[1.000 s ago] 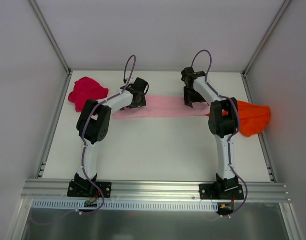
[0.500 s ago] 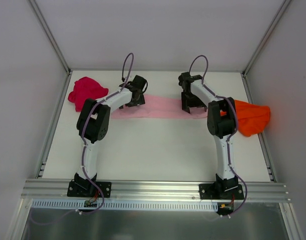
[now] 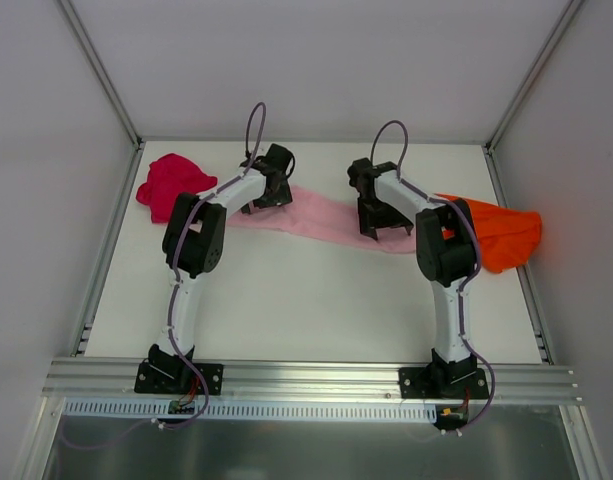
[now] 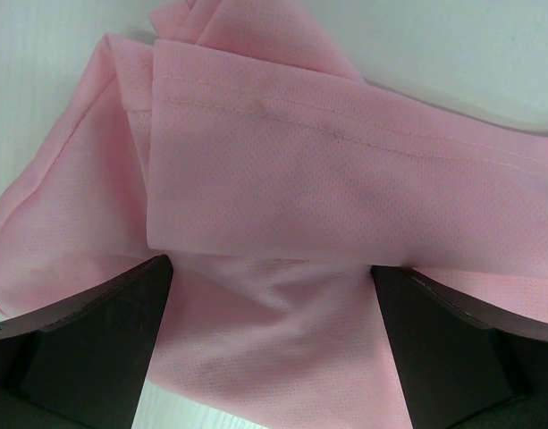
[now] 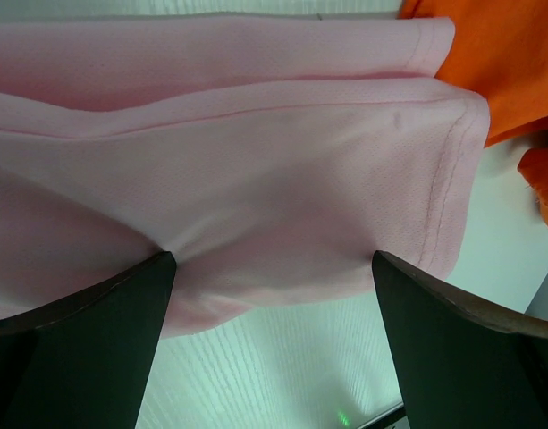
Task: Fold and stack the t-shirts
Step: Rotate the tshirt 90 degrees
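Note:
The light pink t-shirt [image 3: 321,218] lies folded into a long strip across the far middle of the table, slanting nearer toward its right end. My left gripper [image 3: 263,202] stands open over its left end, and in the left wrist view pink cloth [image 4: 282,161] fills the gap between the wide-apart fingers [image 4: 95,331]. My right gripper [image 3: 382,228] stands open over the strip's right end, with smooth pink cloth between its fingers [image 5: 452,340]. The crimson t-shirt [image 3: 172,184] is crumpled at the far left. The orange t-shirt [image 3: 504,236] is crumpled at the right.
White walls with metal posts enclose the table [image 3: 306,300] at the left, back and right. An aluminium rail [image 3: 306,378] holding both arm bases runs along the near edge. Orange cloth [image 5: 497,54] nearly touches the pink strip's right end.
My right gripper has moved left and nearer, and the pink strip's right end has shifted nearer, so the strip now slants. My left gripper has shifted slightly left.

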Controlling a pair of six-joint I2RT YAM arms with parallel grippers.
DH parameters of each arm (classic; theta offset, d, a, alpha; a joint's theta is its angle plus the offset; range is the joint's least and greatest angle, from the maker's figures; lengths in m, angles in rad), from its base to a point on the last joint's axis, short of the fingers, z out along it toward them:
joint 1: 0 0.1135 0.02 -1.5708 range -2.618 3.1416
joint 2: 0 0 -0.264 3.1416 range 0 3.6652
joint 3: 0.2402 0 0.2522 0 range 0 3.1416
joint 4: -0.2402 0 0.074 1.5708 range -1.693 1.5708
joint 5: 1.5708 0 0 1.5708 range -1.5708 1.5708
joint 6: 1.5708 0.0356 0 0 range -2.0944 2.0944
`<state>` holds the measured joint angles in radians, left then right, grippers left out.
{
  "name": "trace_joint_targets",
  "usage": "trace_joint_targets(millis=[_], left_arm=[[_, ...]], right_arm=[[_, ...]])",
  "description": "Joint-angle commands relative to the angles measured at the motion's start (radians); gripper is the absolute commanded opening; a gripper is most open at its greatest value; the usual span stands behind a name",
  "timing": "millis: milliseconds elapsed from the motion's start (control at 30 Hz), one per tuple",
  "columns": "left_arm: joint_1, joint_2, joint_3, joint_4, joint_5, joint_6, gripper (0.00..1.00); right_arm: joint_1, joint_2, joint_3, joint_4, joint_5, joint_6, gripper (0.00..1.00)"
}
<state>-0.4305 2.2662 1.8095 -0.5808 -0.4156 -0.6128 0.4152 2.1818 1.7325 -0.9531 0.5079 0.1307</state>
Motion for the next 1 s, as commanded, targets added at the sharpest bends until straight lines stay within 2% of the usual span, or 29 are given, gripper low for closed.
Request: trace_joint_targets(millis=[0, 100, 300, 467, 633, 967], left_arm=[[0.013, 0.038, 0.024, -0.024, 0.09, 0.008, 0.99], [0.024, 0.053, 0.039, -0.017, 0.136, 0.01, 0.99], [0.035, 0.113, 0.163, -0.057, 0.192, 0.015, 0.99], [0.038, 0.125, 0.183, -0.008, 0.294, 0.038, 0.99], [0.039, 0.176, 0.312, -0.057, 0.375, 0.045, 0.99], [0.041, 0.179, 0.291, -0.028, 0.436, 0.058, 0.99]], right_arm=[[0.027, -0.057, -0.048, -0.032, -0.014, 0.038, 1.0], [0.049, -0.105, -0.109, 0.016, -0.046, 0.046, 1.0], [0.1, -0.163, -0.244, 0.062, -0.049, 0.09, 1.0], [0.191, -0.201, -0.327, 0.109, -0.084, 0.132, 1.0], [0.298, -0.247, -0.378, 0.123, -0.094, 0.159, 1.0], [0.503, -0.329, -0.482, 0.148, -0.089, 0.234, 0.99]])
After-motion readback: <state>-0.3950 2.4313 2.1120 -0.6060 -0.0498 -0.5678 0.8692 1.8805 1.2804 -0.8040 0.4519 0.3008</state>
